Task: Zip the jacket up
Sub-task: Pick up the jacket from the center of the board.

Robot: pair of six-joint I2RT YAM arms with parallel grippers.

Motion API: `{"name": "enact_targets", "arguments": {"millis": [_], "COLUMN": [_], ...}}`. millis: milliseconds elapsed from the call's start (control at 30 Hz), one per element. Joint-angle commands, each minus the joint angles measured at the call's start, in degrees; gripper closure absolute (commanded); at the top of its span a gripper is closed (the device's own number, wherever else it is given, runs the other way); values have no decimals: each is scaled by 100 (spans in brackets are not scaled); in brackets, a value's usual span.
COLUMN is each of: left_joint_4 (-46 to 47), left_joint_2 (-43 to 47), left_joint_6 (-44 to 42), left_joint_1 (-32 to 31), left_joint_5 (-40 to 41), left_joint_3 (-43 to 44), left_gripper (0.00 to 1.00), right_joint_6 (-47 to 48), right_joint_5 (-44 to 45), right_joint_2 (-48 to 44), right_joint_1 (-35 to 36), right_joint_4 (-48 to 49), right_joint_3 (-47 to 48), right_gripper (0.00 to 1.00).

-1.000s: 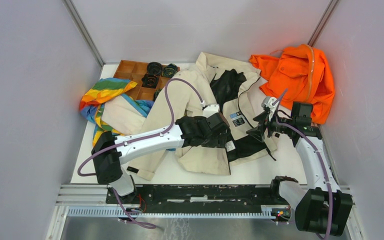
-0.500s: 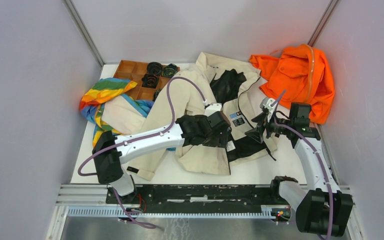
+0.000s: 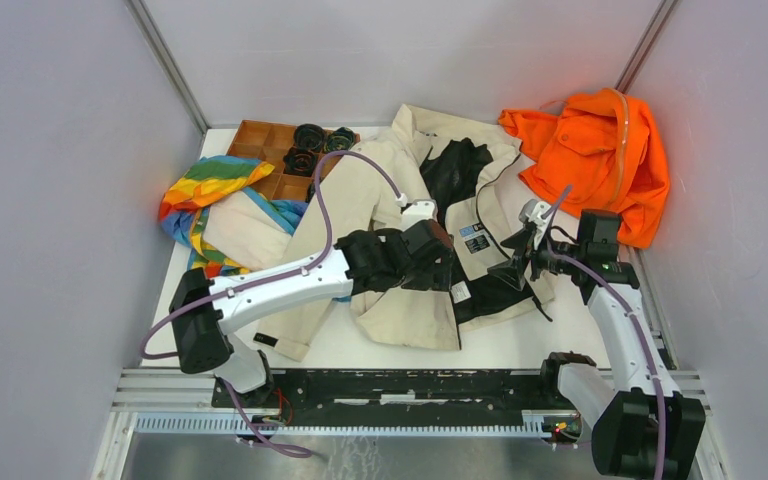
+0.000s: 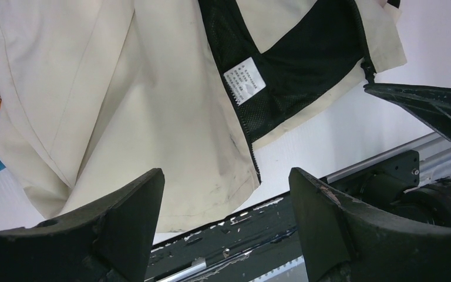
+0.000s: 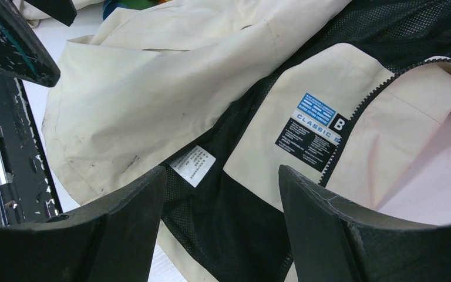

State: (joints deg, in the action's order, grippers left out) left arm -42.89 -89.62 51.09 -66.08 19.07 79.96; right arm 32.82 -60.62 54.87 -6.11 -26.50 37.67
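Observation:
The beige jacket [image 3: 380, 200] lies unzipped across the middle of the table, with its black lining [image 3: 455, 170] showing. My left gripper [image 3: 438, 262] hovers open above the jacket's left front panel. In the left wrist view the jacket's [image 4: 152, 106] dark zipper edge [image 4: 251, 155] ends just above the gap of the left gripper [image 4: 224, 179]. My right gripper [image 3: 510, 266] hovers open over the right panel. In the right wrist view the right gripper [image 5: 221, 176] frames the black mesh lining [image 5: 252, 229] and a white care label [image 5: 194, 164]. Neither gripper holds anything.
An orange garment [image 3: 600, 150] lies at the back right and a rainbow-striped cloth [image 3: 210, 190] at the left. A wooden tray [image 3: 265, 150] with dark round items stands at the back left. The black rail [image 3: 400, 385] runs along the near edge.
The left arm has risen a little over the jacket. The right gripper has edged slightly toward the near side. Both grippers remain open.

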Motion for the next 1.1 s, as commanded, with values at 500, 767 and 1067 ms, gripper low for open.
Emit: {"name": "enact_targets", "arguments": {"millis": [500,767,1067], "left_joint_4": [-569,-677,-1081], "left_joint_2": [-906,-1691,-2191], "left_joint_6": [279,107,-141], "left_joint_1": [-16,-21,-19], "left_joint_5": [-145,-572,-433], "left_joint_3": [945,1178,1380], "left_gripper": [16,19,31], "right_joint_6": [-204,-253,-403], "right_joint_5": [42,33,-57], "right_joint_2": [132,244,288], "right_joint_1": [31,31,35], "right_joint_4": [357,460,705], "right_joint_3": [-49,-125,-314], "right_gripper": [24,24,24]}}
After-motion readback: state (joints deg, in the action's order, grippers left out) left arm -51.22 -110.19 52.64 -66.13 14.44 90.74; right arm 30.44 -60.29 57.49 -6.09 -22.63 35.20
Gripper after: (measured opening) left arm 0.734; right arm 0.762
